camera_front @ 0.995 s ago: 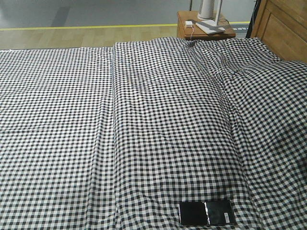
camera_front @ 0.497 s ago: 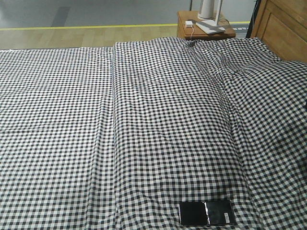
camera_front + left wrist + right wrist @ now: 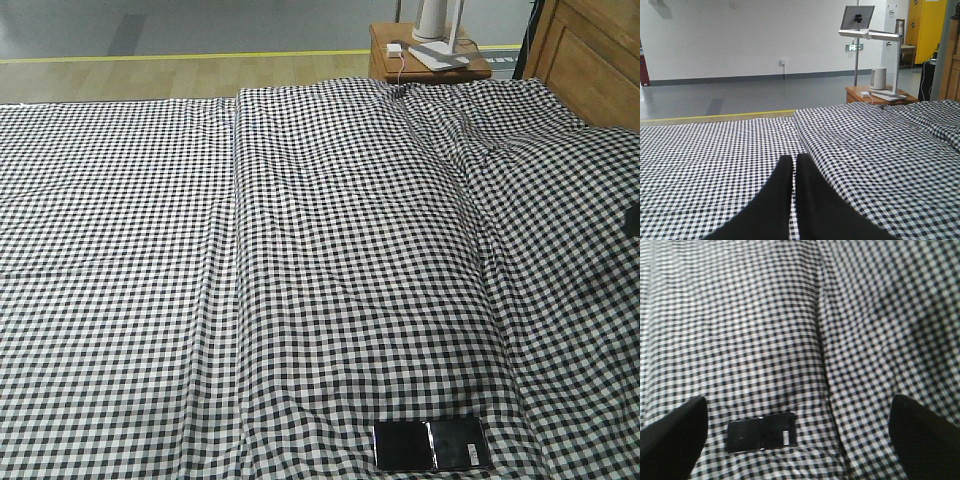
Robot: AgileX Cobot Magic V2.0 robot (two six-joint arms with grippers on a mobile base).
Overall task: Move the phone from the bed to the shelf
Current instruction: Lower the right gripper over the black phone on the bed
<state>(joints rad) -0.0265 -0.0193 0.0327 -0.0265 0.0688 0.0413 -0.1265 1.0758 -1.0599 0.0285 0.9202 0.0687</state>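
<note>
My left hand (image 3: 791, 165) is pinched shut and empty, low over the bed (image 3: 300, 250). The phone (image 3: 431, 445) lies flat toward the bed's near side. It is glossy black, creased mid-body, with a small white sticker. My right hand (image 3: 797, 412) hangs spread wide above the bed. I judge this the approach, so next I must descend and straddle the phone.

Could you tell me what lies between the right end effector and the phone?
Only the bare bed lies there, as the right wrist view shows.
</note>
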